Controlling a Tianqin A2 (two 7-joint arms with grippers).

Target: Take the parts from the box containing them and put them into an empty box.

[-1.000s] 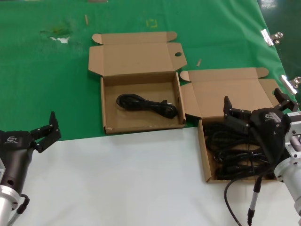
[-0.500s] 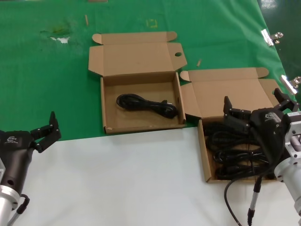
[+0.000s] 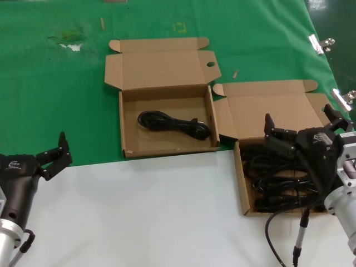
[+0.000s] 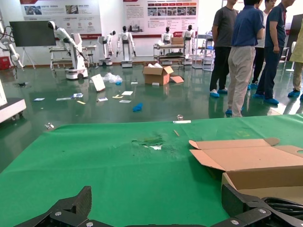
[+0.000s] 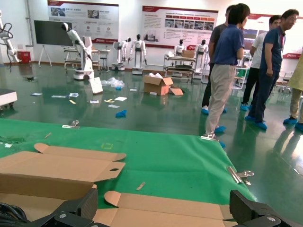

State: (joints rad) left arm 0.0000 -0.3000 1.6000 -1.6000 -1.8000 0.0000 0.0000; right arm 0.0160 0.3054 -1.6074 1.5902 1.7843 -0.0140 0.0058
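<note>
My right gripper (image 3: 303,129) hangs wide open over the cords (image 3: 278,181) at lower right, held still and pointing forward; left gripper (image 3: 53,156) idles wide open at lower left.

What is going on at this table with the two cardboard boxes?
A two-armed robot is moving coiled black power cords between two shallow brown cardboard boxes. The right gripper, fingers open, hovers over the box on the right, which holds several cords. One cord already lies in the box on the left. The left gripper waits open at the table's near left edge, holding nothing.
</note>
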